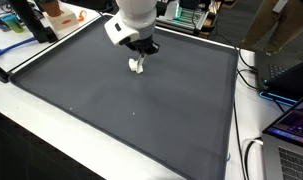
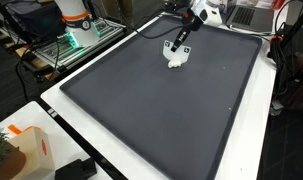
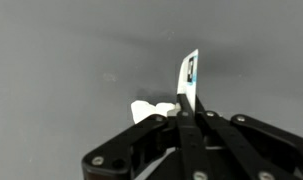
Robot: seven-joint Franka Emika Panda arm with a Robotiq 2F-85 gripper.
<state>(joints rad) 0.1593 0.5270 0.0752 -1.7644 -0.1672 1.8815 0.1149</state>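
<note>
My gripper (image 1: 141, 50) hangs low over the far part of a dark grey mat (image 1: 121, 110), seen in both exterior views. Its fingers are shut on a small white object (image 1: 137, 66) that dangles just below them, at or just above the mat (image 2: 161, 110); contact cannot be told. From the opposite side, the gripper (image 2: 180, 40) has the white object (image 2: 176, 59) under it. In the wrist view the gripper (image 3: 186, 112) pinches a thin white tab (image 3: 190, 78) with a blue mark, seen edge-on. A separate white lump (image 3: 151, 108) shows left of the fingers.
The mat lies on a white table (image 1: 31, 130). Orange items (image 1: 61, 14) and a blue object (image 1: 6, 25) sit past the mat's far corner. A laptop (image 1: 291, 125) and cables lie at the side. The robot base (image 2: 76, 22) and a white-orange box (image 2: 21, 150) stand off the mat.
</note>
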